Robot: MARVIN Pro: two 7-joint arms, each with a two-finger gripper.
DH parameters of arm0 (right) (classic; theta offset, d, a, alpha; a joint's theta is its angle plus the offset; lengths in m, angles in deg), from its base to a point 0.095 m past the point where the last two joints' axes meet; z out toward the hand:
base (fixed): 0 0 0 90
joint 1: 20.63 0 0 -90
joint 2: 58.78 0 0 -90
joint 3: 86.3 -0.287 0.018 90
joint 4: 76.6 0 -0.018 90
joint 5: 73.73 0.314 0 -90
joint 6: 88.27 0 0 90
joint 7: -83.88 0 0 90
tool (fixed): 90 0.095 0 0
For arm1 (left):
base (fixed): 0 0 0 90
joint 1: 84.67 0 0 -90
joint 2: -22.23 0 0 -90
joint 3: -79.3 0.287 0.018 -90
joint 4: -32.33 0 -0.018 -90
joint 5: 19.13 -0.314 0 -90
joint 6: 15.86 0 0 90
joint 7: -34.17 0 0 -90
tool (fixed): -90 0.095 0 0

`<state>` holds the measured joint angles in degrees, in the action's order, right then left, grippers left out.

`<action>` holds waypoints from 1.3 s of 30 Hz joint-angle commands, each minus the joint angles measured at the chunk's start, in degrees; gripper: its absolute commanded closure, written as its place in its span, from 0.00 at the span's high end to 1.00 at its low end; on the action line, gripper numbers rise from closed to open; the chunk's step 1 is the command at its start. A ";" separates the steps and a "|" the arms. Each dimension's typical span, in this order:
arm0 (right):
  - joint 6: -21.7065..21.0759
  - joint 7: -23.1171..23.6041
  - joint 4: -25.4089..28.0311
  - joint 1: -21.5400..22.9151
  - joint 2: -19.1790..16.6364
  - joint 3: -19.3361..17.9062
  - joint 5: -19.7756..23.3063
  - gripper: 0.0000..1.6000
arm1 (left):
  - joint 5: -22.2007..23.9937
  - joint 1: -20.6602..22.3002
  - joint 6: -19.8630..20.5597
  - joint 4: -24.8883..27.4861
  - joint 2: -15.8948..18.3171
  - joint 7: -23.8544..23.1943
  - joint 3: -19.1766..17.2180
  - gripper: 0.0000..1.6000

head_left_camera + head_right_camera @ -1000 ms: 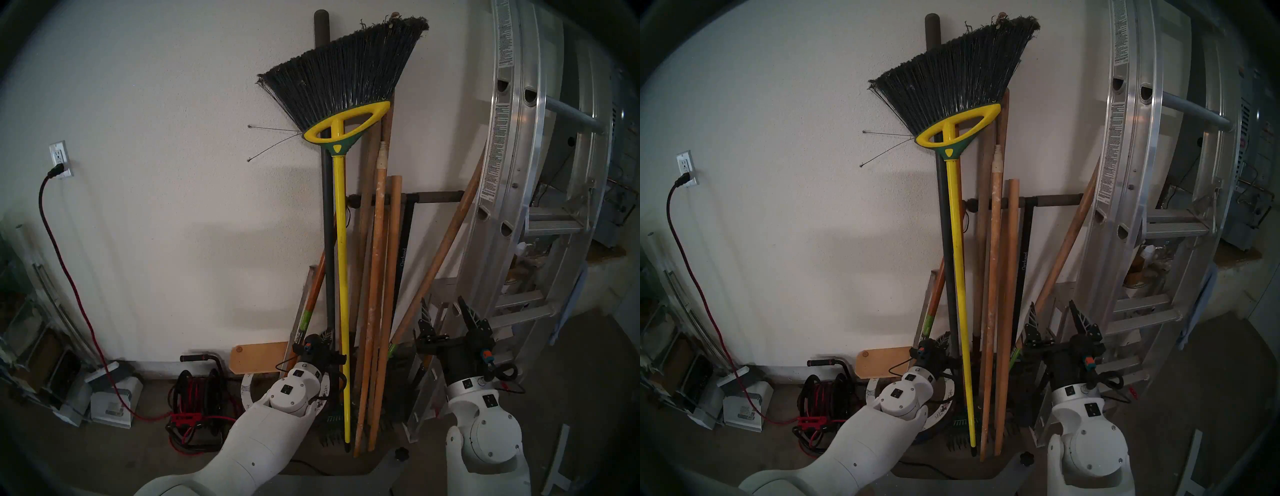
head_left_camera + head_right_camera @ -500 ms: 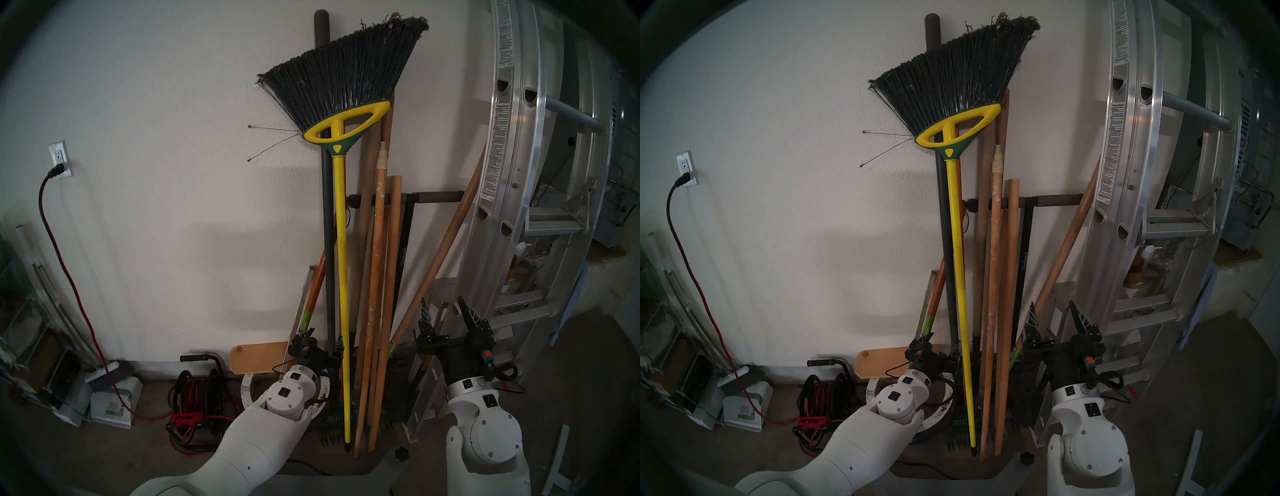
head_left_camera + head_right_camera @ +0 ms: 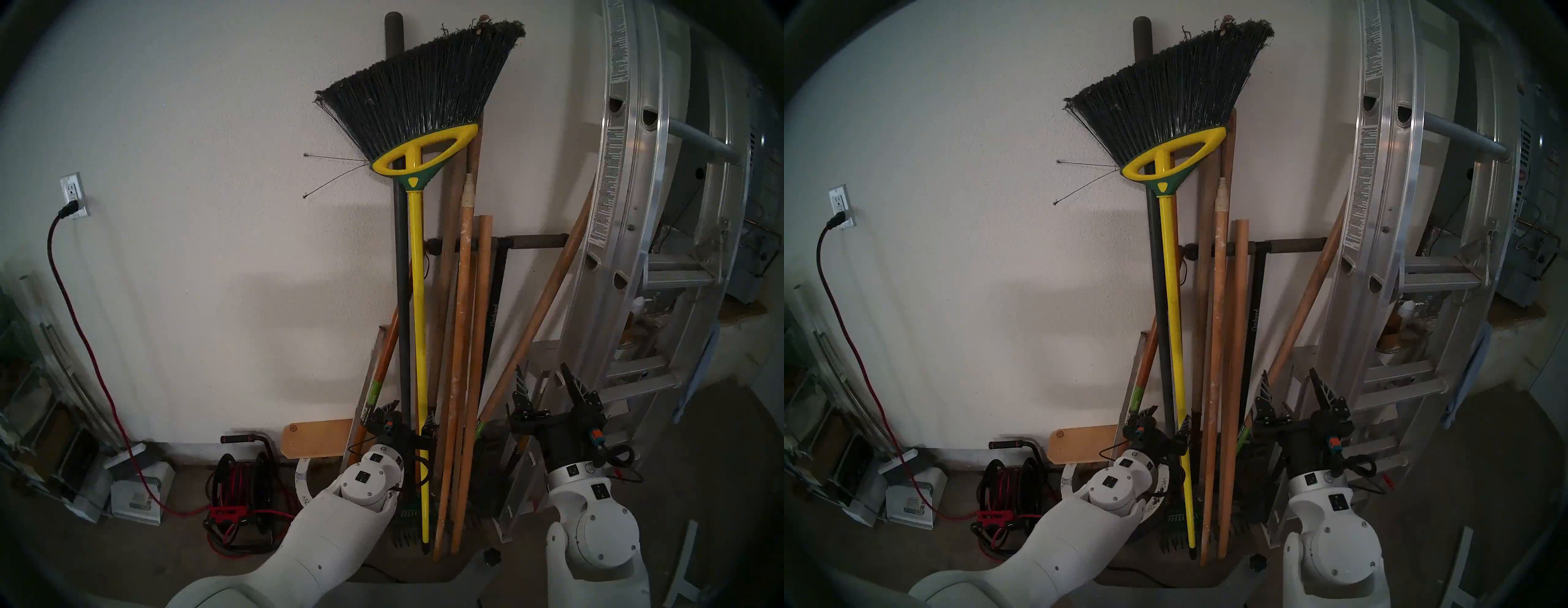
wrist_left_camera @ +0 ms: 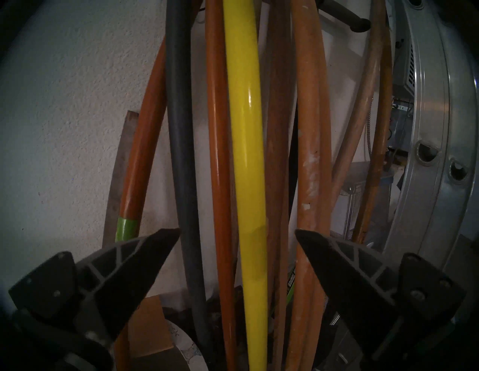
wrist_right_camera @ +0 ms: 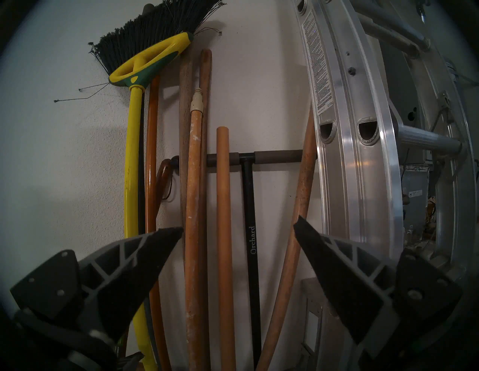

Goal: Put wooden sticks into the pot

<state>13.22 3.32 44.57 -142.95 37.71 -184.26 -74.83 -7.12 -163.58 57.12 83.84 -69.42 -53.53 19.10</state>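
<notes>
Wooden sticks [image 3: 460, 339]: two round tan-orange poles standing near-upright against the textured white wall, just right of the left hand [image 3: 407, 414]. One is speckled with white flecks and ends in a cream threaded tip [image 5: 196, 99]; the plain stick [image 5: 224, 207] beside it is shorter, smooth, flat-ended. Both feet are resting outside the pot, on the bare floor.

Pot [image 3: 302, 475]: sitting low, directly under the left wrist; only an arc of its broad white rim is showing, the body mostly hidden behind the arm.

Left hand is pointing at the bundle, ribbed black fingers [image 4: 145, 259] spread wide and gripping nothing. Between the fingers, in the wrist view: a glossy yellow broom handle [image 4: 248, 155], a matte dark grey pole [image 4: 178, 129] and a lacquered orange-brown handle [image 4: 217, 155]. The speckled stick is lying just beyond the right-side finger.

Right hand [image 3: 547, 384] is hovering further right and higher, fingers likewise spread, empty, tips aimed forward. Ahead of it: a black T-shaped handle [image 5: 250, 207] with "Orchard" lettering, a curved tan pole [image 3: 547, 297] leaning on a ribbed aluminium ladder [image 3: 628, 212].

Left of the left hand: a flat wooden board [image 3: 316, 437] and a red cord reel [image 3: 244, 479].
</notes>
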 commanded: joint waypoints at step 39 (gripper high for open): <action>-0.07 0.07 0.09 -0.03 -0.02 0.07 0.00 1.00 | 0.96 10.18 -16.95 -21.13 -1.82 4.08 8.41 0.00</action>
<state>13.22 3.32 44.57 -142.95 37.72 -184.25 -74.83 -6.21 -151.88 38.77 59.33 -73.73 -49.76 27.82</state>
